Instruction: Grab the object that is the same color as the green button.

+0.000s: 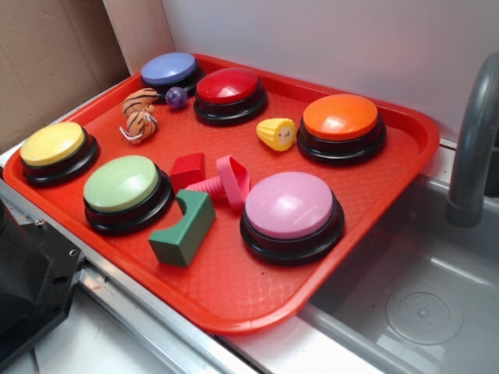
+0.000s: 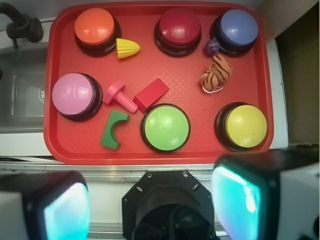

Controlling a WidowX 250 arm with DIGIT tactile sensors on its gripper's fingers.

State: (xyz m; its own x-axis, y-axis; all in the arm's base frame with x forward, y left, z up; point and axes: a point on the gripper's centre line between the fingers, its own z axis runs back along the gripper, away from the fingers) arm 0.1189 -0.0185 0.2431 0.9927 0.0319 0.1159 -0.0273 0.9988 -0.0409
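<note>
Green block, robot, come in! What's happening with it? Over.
Claw open, high above the tray, holding nothing. Green block untouched, lying between pink button and green button. Pink screw toy and red block close by. Over.

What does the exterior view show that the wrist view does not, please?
Only the exterior view shows the sides: the height of the dark green wooden block, and the grey faucet pipe standing upright. Only the wrist view shows the gripper, its jaws spread wide apart. Both show the red plastic tray with the light green domed button beside the block.
</note>
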